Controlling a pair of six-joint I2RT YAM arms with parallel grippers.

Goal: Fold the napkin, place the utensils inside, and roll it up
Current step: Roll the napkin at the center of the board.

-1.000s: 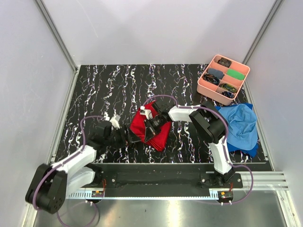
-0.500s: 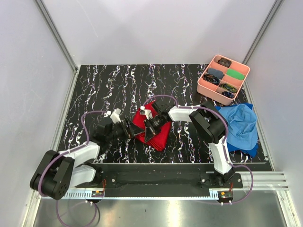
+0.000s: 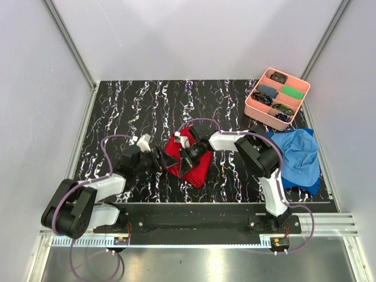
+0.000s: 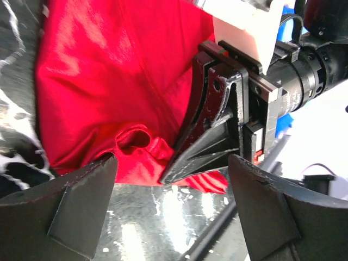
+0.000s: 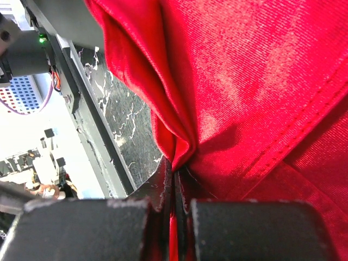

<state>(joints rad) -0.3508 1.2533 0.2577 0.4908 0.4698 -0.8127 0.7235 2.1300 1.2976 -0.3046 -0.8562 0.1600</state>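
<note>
The red napkin (image 3: 191,157) lies bunched and folded at the table's middle. My right gripper (image 3: 189,155) rests on it and is shut on a raised fold of the cloth (image 5: 175,163); the napkin (image 5: 250,81) fills the right wrist view. My left gripper (image 3: 161,160) is open and empty at the napkin's left edge, low over the table. In the left wrist view its fingers (image 4: 76,201) stand wide apart, with the napkin (image 4: 103,81) and the right gripper's black body (image 4: 217,125) just ahead. The orange utensils are out of view.
A pink compartment tray (image 3: 251,109) with small dark and green items stands at the back right. A blue cloth (image 3: 299,155) lies at the right edge beside the right arm. A metal rail (image 3: 205,205) runs along the table's near edge.
My left arm has swung so that its open gripper moved a little farther back along the napkin's left edge. The right gripper keeps its hold and has not moved.
</note>
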